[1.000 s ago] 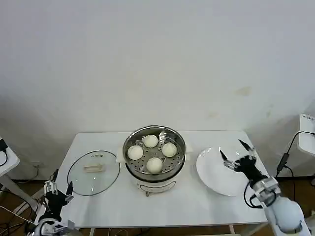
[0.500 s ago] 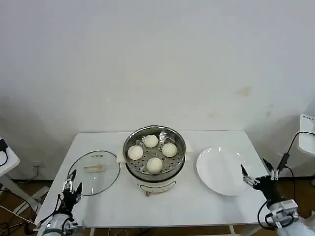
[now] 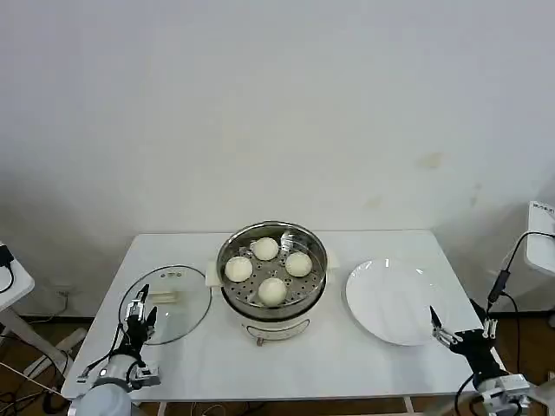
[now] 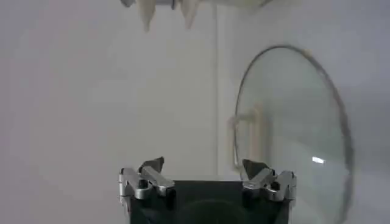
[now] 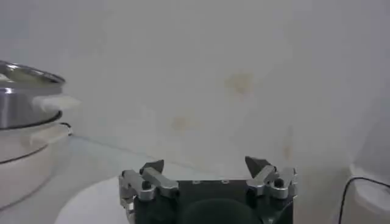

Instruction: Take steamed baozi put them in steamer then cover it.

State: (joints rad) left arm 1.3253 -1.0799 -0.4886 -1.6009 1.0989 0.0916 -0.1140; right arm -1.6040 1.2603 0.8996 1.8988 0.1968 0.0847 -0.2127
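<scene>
Four baozi (image 3: 268,269) sit in steamer (image 3: 271,299), cover (image 3: 165,304) flat on table (image 3: 347,360) w/ L gripper (image 3: 140,310) spread over its edge; R gripper (image 3: 460,329) spread by plate (image 3: 392,302).

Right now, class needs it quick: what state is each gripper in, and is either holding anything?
Left gripper: open, holding nothing, at the cover's near edge.
Right gripper: open, holding nothing, beside the white plate.

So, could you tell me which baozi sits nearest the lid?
The baozi on the steamer's left side; the other three lie farther from the lid.
</scene>
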